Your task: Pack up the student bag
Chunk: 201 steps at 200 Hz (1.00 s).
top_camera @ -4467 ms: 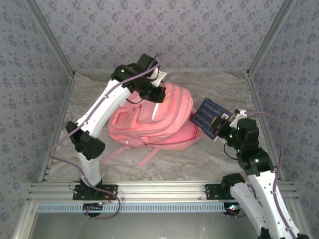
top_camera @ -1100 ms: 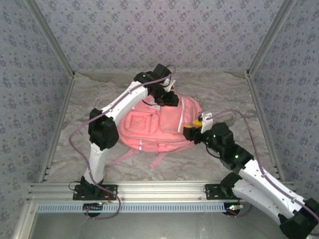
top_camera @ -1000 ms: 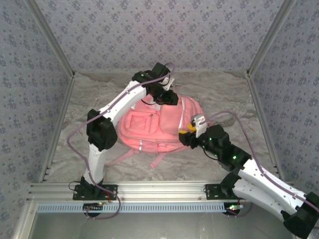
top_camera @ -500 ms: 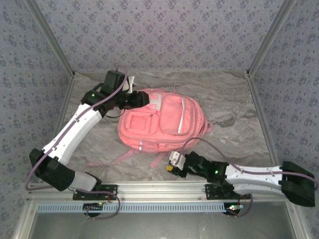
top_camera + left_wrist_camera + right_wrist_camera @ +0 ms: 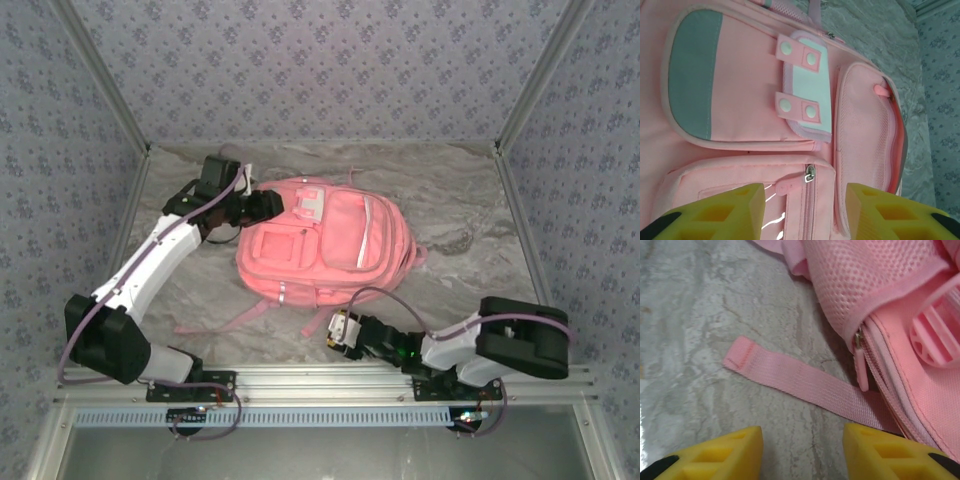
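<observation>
Both released, empty: left gripper [image 5: 805, 200] over student bag [image 5: 325, 245] front pockets [image 5: 750, 95], right gripper [image 5: 802, 445] by strap [image 5: 800, 380]. I judge packing near done; main zip unverifiable.

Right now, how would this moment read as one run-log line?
student bag: front up on table | left gripper: open, facing its pockets | right gripper: open, near loose strap

- The left gripper [image 5: 268, 203] has pulled back from above the backpack [image 5: 330, 240] to its far-left corner, jaws apart.
- The right gripper [image 5: 341, 330], which earlier carried a blue book beside the backpack, now sits low at the table's [image 5: 470, 200] near edge by a loose strap [image 5: 805, 382], jaws apart and bare.
- The backpack has turned slightly.
</observation>
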{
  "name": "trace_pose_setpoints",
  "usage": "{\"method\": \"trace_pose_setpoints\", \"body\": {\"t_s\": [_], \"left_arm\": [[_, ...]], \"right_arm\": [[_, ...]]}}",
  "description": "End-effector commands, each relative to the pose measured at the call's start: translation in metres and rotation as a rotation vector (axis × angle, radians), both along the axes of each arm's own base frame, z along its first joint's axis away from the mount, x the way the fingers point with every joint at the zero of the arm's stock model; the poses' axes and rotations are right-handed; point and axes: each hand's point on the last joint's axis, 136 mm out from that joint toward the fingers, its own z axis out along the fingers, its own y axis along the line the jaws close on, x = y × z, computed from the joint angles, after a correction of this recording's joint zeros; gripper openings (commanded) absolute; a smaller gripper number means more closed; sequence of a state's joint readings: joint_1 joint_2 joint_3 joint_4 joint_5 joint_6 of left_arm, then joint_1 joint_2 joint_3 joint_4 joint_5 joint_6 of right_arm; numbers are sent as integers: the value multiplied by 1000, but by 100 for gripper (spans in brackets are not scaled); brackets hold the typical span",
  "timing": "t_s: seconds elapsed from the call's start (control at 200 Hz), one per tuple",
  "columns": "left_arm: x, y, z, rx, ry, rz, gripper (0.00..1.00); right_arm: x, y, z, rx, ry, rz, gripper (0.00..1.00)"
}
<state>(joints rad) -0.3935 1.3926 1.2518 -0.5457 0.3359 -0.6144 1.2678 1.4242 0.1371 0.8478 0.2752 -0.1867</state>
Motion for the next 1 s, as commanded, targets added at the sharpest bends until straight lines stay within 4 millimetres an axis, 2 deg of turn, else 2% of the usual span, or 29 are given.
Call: {"method": "trace_pose_setpoints", "body": {"t_s": [0.0,0.18,0.395,0.485,0.819,0.999], "left_arm": [[1,1,21,-49,-66,0,46],[2,4,22,-57,-72,14,46],[2,5,19,-60,-67,18,46],[2,6,20,-62,-68,18,46],[4,6,14,-61,-63,24,45],[4,6,13,-65,-59,23,45]], "right_arm": [[20,10,18,118,-5,-105,47],[35,12,12,126,-28,-173,48],[52,22,26,198,-113,-227,48],[56,24,26,209,-125,-238,47],[62,36,25,267,-98,-251,34],[60,41,31,311,-64,-242,32]]}}
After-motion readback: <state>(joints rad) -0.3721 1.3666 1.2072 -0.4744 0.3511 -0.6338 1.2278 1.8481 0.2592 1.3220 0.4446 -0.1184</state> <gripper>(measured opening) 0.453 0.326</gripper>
